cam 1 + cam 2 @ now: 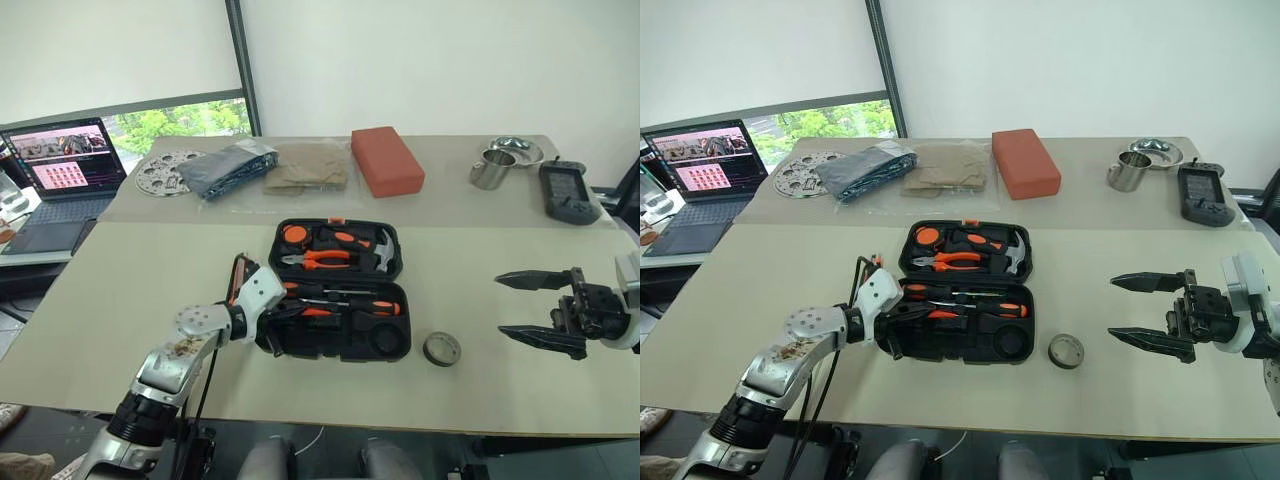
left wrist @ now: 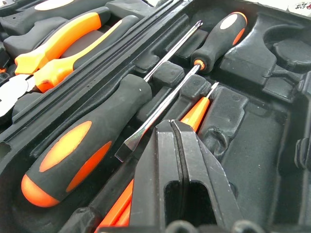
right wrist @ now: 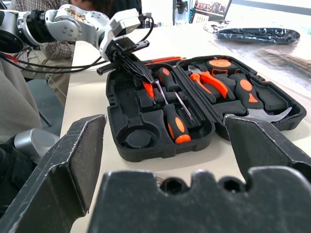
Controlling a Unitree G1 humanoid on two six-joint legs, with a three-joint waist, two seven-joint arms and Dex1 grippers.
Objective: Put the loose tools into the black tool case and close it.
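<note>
Left gripper: closed, fingers pressed together over the small orange screwdriver; whether it actually pinched that tool could not be told. It was probably seating the tool in its slot.
Black tool case: open flat under the left gripper, lid half on the far side with the pliers and hammer, both already bedded.
Long screwdrivers: two, lying in moulded slots just beside the closed fingers, handles pointing opposite ways as the slots dictate.
Right gripper: fully open, empty, hovering well off to the case's right, apparently waiting.
Tape roll: loose on the table, between the case's near right corner and the right gripper; the round recess stood empty.
Room: bare table lay between the right gripper and the roll; the slot walls crowded the left fingers closely.
</note>
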